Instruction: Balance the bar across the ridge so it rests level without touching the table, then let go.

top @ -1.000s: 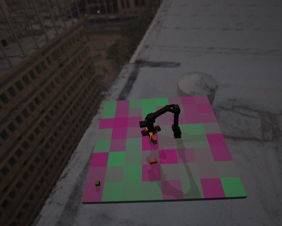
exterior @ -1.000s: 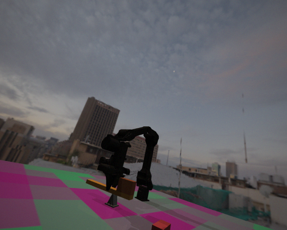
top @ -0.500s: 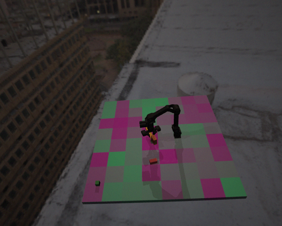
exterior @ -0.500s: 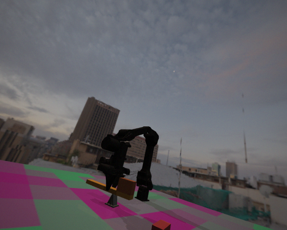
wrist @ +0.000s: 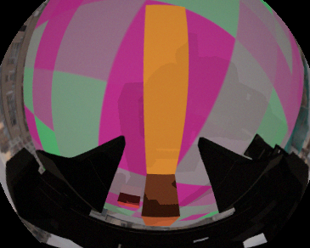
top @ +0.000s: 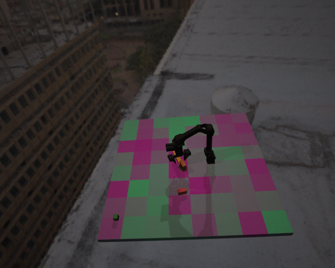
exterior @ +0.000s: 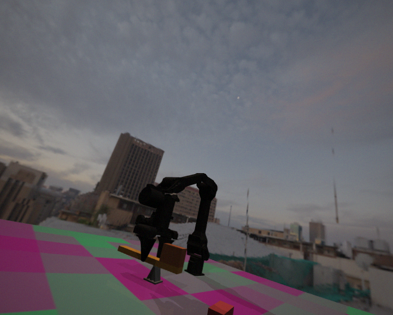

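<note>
Lying bar points ahead

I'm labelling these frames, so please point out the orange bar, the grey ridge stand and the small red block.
orange bar (wrist: 166, 83): wrist view, middle of its top face.
grey ridge stand (exterior: 153, 272): exterior view, its upright post under the bar.
small red block (top: 181, 190): top view, its top face.

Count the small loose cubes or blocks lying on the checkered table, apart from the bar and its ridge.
2. A red block lies near the middle of the table, in front of the bar. A small green cube sits near the front left corner. None seems hidden.
</note>
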